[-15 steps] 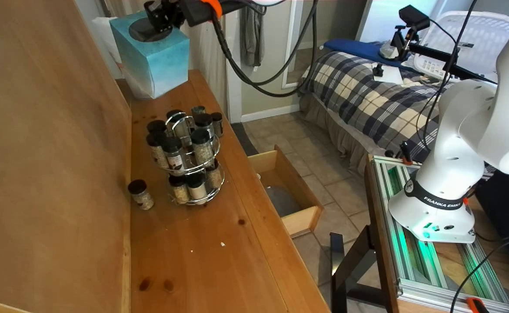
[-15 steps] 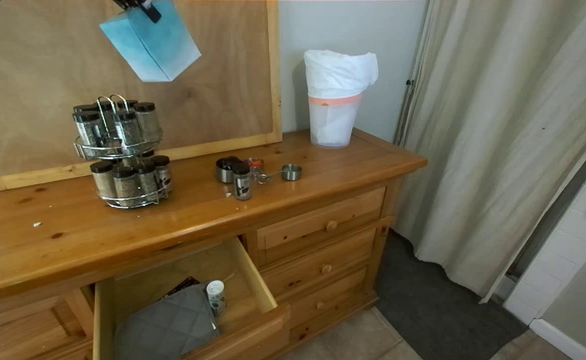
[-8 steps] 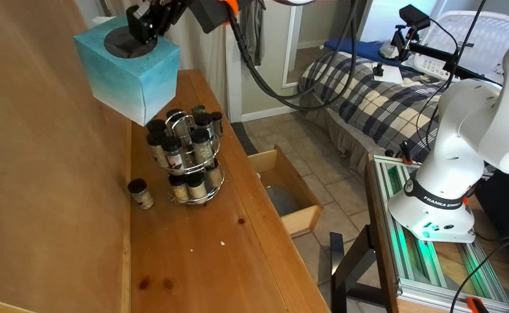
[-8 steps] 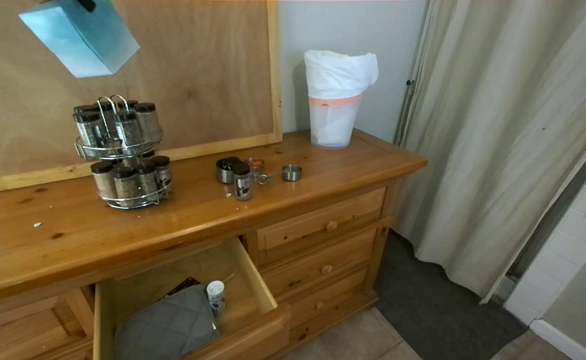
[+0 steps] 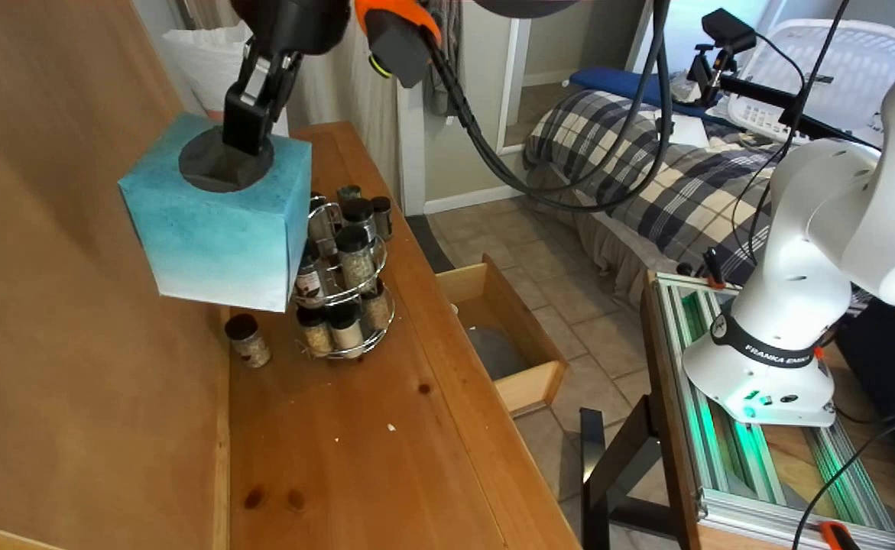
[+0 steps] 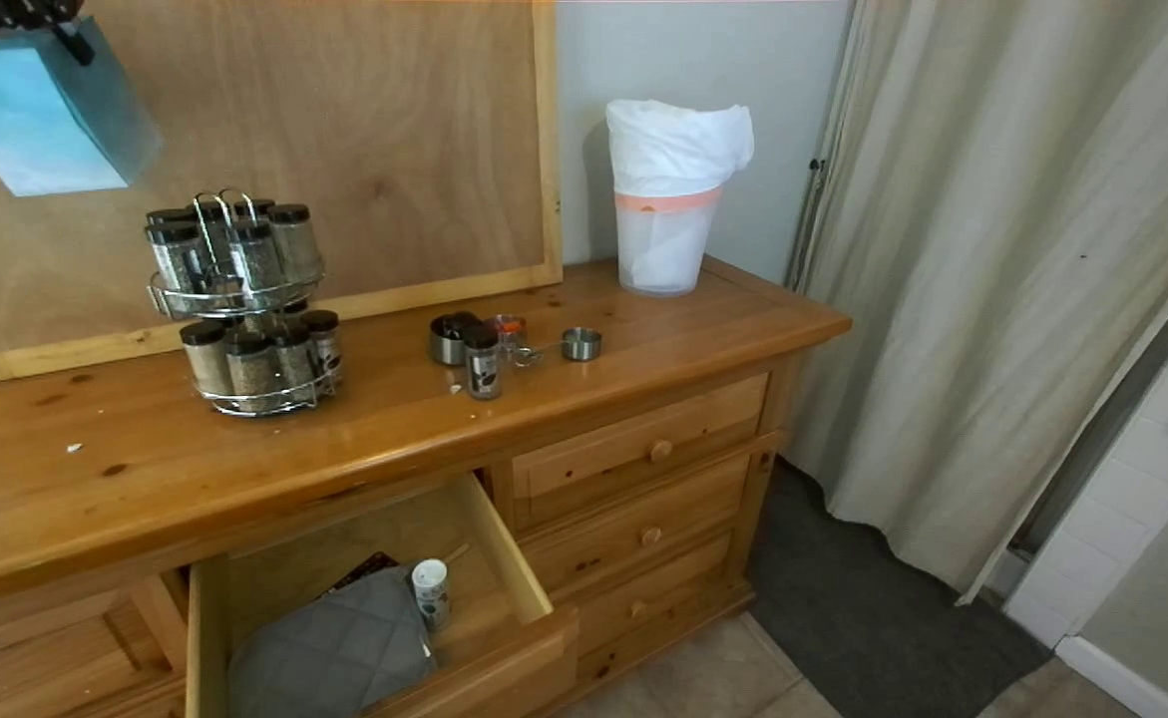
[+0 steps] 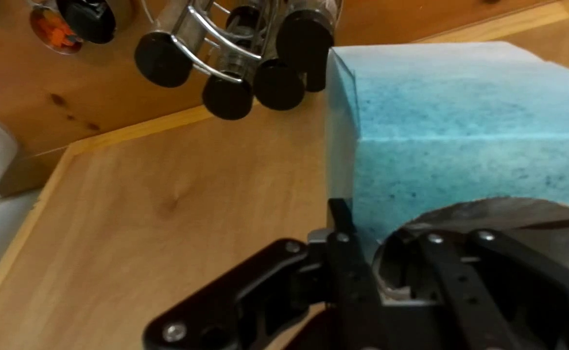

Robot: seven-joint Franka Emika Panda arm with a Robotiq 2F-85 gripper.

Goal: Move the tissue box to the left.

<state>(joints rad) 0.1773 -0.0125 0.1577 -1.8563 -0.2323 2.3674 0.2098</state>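
Note:
The tissue box (image 5: 214, 244) is a light teal-blue carton, paler toward its bottom, with a dark round opening on top. It hangs in the air above the dresser, close to the wooden back board. It also shows at the upper left in an exterior view (image 6: 45, 120), partly cut off, and at the right in the wrist view (image 7: 459, 112). My gripper (image 7: 369, 231) is shut on the box's top edge. One finger is inside the opening and the other lies against the outer side. The gripper also shows above the box in an exterior view (image 5: 247, 126).
A wire spice rack (image 6: 254, 254) with several dark-lidded jars stands on the dresser (image 5: 355, 458). A loose jar (image 5: 248, 341) stands near the back board. Measuring cups (image 6: 581, 344) lie right of the rack. A white-bagged bin (image 6: 668, 239) stands further right. A drawer (image 6: 484, 668) is open below.
The held box has moved left along the back board, toward the camera in an exterior view, past the spice rack. In the last half second it has also come lower and turned slightly.

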